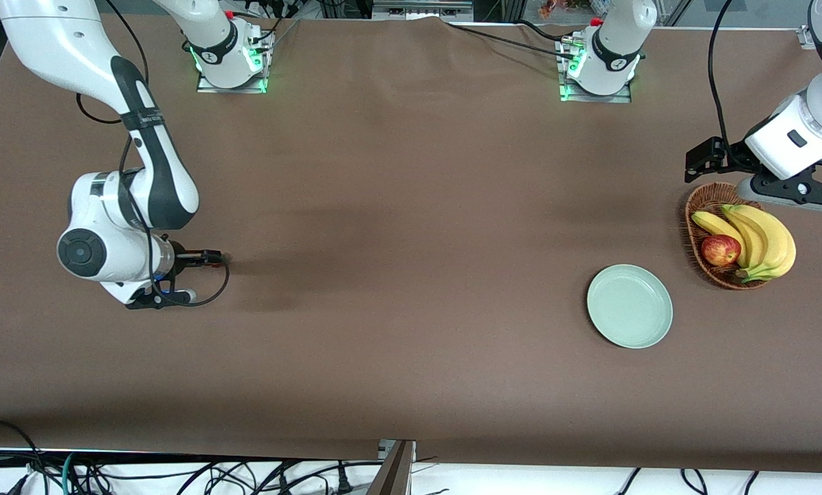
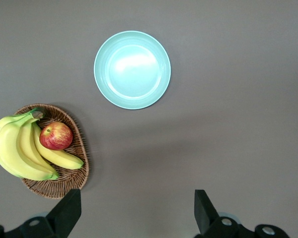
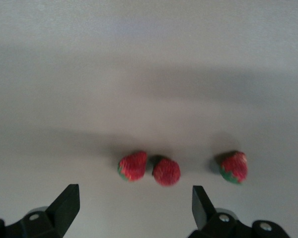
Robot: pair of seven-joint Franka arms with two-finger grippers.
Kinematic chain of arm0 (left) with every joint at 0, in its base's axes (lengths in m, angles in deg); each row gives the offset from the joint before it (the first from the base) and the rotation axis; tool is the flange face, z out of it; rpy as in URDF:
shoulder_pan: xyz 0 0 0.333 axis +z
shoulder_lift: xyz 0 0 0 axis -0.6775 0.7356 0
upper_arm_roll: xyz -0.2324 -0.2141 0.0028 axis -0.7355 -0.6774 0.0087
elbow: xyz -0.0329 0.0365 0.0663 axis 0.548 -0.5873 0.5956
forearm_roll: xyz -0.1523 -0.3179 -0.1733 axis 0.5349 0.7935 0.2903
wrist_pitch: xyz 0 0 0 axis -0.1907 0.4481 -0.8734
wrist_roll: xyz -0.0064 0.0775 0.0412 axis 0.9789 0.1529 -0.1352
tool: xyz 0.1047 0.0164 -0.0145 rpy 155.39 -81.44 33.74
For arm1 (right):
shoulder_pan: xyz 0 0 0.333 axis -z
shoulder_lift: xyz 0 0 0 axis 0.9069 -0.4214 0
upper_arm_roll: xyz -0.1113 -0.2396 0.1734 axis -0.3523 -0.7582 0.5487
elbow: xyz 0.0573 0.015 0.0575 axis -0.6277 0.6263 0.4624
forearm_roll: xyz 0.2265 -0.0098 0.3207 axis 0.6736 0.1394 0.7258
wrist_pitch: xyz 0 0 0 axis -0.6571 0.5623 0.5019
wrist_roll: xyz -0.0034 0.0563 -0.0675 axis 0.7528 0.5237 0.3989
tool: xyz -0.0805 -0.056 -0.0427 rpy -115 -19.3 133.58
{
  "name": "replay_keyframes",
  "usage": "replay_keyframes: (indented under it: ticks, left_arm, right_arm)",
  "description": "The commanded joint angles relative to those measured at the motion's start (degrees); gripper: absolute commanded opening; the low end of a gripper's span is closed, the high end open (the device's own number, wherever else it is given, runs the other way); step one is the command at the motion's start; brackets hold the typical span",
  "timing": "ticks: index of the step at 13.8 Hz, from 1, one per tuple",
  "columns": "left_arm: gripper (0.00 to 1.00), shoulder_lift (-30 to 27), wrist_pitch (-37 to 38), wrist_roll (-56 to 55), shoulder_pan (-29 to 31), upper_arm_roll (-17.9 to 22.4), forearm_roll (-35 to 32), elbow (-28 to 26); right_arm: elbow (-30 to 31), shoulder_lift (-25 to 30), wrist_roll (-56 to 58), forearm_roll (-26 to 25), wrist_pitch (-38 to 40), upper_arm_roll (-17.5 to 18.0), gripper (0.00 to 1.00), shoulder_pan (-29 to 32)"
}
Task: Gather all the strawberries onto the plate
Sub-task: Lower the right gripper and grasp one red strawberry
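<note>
Your right gripper hovers with fingers spread over three strawberries low in its view. The left gripper waits, spread. Descend on one; the plate sits lower right, empty.

No text, label, brand, number or sign can be read in any of the views. Small dark marks sit on the collars of the two arm bases, at the tabletop's edge farthest from the front camera, but none is legible.
</note>
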Motion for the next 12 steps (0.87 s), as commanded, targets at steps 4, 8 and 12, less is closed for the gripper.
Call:
replay_keyframes:
  ticks: [4,8,12]
  left_arm:
    - [1.00,-0.49,1.27,-0.33,0.02,-0.20,-0.51,0.55]
    - [1.00,-0.49,1.27,-0.33,0.02,-0.20,-0.24,0.55]
    - [1.00,-0.49,1.27,-0.33,0.02,-0.20,-0.15,0.55]
  right_arm:
    - [6.91,1.41,0.24,-0.47,-7.89,0.19,1.00,0.18]
    - [9.88,0.97,0.24,-0.47,-12.26,0.19,1.00,0.18]
    - [11.04,0.97,0.24,-0.47,-13.51,0.19,1.00,0.18]
